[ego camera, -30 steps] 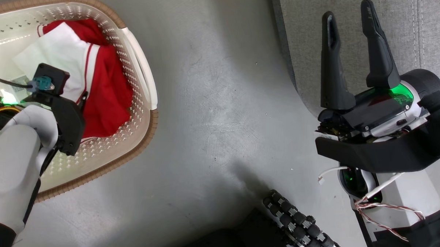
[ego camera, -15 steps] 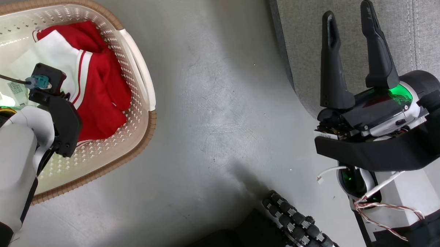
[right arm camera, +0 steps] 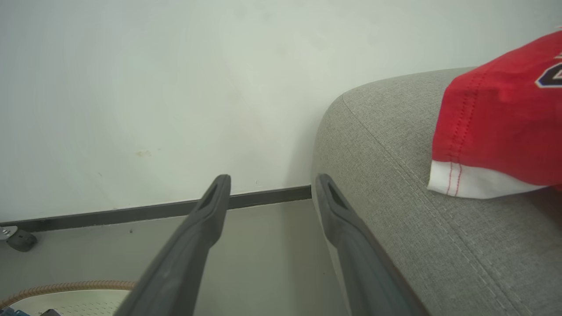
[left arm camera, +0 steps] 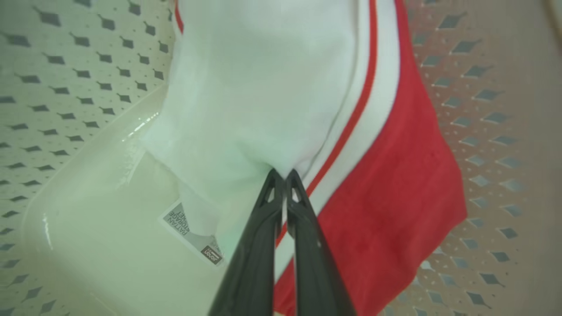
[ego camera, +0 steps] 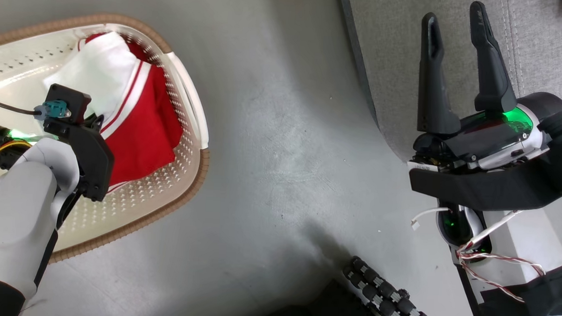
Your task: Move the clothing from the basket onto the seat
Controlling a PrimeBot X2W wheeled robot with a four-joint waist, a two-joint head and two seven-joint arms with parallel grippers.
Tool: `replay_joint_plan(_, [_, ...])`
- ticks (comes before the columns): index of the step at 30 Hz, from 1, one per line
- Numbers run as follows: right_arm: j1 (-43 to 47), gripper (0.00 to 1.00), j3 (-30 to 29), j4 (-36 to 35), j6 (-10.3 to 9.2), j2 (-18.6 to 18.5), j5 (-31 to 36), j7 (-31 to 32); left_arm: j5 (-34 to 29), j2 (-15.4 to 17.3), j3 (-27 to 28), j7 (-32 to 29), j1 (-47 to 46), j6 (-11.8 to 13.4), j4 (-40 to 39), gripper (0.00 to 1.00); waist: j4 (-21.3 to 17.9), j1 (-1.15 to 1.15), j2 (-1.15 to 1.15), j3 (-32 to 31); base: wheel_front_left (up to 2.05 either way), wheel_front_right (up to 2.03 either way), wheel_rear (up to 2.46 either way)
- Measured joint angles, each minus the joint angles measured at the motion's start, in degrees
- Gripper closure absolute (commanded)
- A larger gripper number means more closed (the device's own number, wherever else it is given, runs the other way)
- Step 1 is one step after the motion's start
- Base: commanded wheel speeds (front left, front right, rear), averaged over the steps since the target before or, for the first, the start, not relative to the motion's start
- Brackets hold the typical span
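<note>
your left gripper (left arm camera: pixel 284 176) is pinched shut on the white panel of the shorts (left arm camera: pixel 395 184), inside the basket (left arm camera: pixel 79 228). right gripper (right arm camera: pixel 272 188) is wide open w/ nothing in it, nr the seat (right arm camera: pixel 395 228) edge. jersey (right arm camera: pixel 496 118) lies on the seat. basket label (left arm camera: pixel 193 235) reads "rattan storage"; rest too small.

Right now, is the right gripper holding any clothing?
No, the right gripper is open with nothing in it, beside the grey seat.
</note>
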State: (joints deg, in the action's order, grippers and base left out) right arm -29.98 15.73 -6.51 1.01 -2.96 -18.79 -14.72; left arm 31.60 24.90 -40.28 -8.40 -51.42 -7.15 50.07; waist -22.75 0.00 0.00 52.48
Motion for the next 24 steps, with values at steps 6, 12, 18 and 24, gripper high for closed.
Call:
replay_joint_plan(6, [0.01,0.0,-1.08,1.05,0.09,0.0,0.16,0.0,1.6,-0.78,-0.92,2.81,0.69,0.0,-0.09,1.0,0.96,0.0,0.0,-2.48,0.0,0.0,0.0])
replay_joint_plan(12, [0.14,0.0,-2.63,2.13,0.7,0.0,0.77,0.01,4.87,-1.9,-0.44,6.46,3.07,0.0,-0.29,1.0,1.73,0.0,0.0,-4.98,0.0,0.0,0.0])
replay_joint_plan(18, [1.31,0.0,-4.59,3.82,1.6,-0.01,1.18,0.01,7.79,-3.42,-0.67,10.18,5.65,0.0,-1.1,1.0,2.81,0.0,0.0,-8.41,0.0,0.0,0.0])
replay_joint_plan(24, [1.56,0.0,-5.72,4.85,2.56,-0.23,1.63,0.01,10.11,-3.7,-1.93,13.16,7.88,0.0,-2.57,1.0,3.94,0.0,0.0,-12.21,0.0,0.0,0.0])
